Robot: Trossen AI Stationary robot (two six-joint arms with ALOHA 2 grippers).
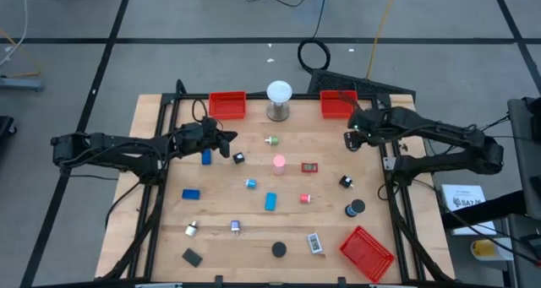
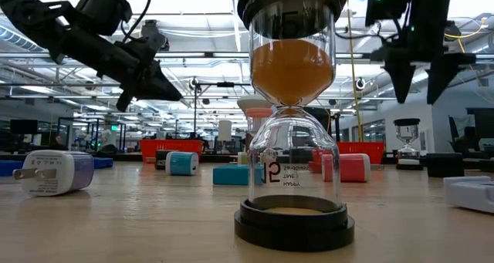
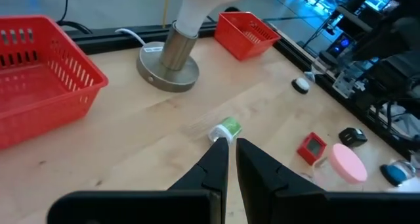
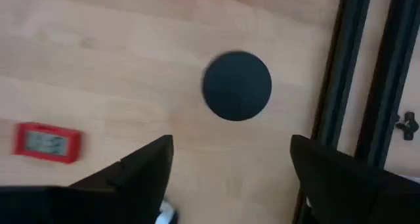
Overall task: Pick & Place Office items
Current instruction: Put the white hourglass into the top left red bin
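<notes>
my right gripper (image 4: 226, 165) has its fingers wide and empty, with the black disc (image 4: 237, 85) on the desk just ahead — i'd drop straight down. left gripper (image 3: 231, 159) waits, pinched together.

Small office items (image 1: 270, 201) lie scattered apart across the wooden table, blue, red, pink and black.

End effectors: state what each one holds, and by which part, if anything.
Nothing is held. The left end effector is shut on nothing above the table; the right end effector is open and empty.

Office items (image 1: 270, 201) scattered between 2 arms.
</notes>
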